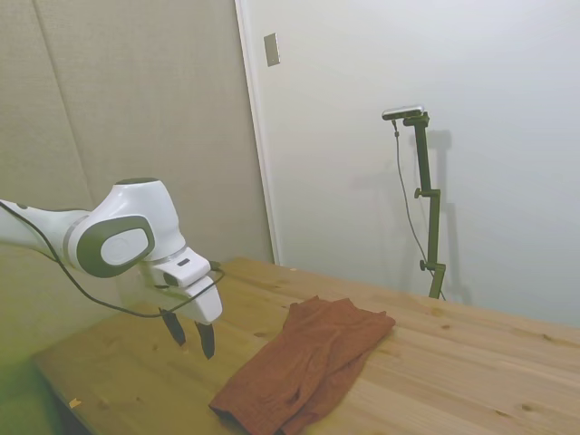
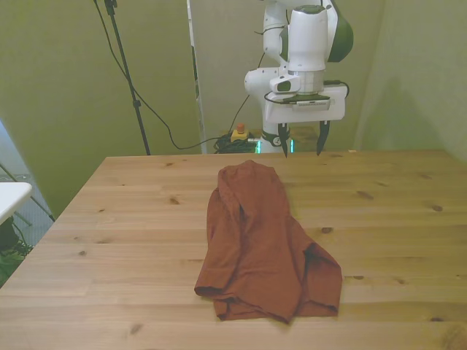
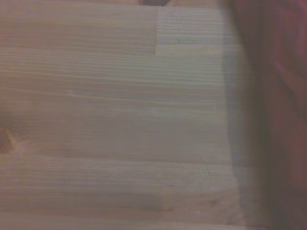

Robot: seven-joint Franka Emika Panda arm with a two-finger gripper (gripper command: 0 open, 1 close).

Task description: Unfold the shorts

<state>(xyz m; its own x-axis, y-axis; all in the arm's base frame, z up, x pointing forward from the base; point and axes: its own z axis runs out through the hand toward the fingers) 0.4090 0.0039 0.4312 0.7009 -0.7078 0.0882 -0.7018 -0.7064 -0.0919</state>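
Two layers worried me: with the gripper point(image 2: 300, 144) spread empty beside the folded shorts point(image 2: 260, 240), I risked pinching both.

Blurred shorts point(image 3: 283, 115) cut off edgewise

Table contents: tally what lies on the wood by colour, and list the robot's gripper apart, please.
Rust-red: 1, the shorts, folded in a heap on the wooden table.
White with dark fingers: 1, the gripper, open and empty, above the table's far edge, apart from the shorts.
Total: 2, of which 1 lies on the table.
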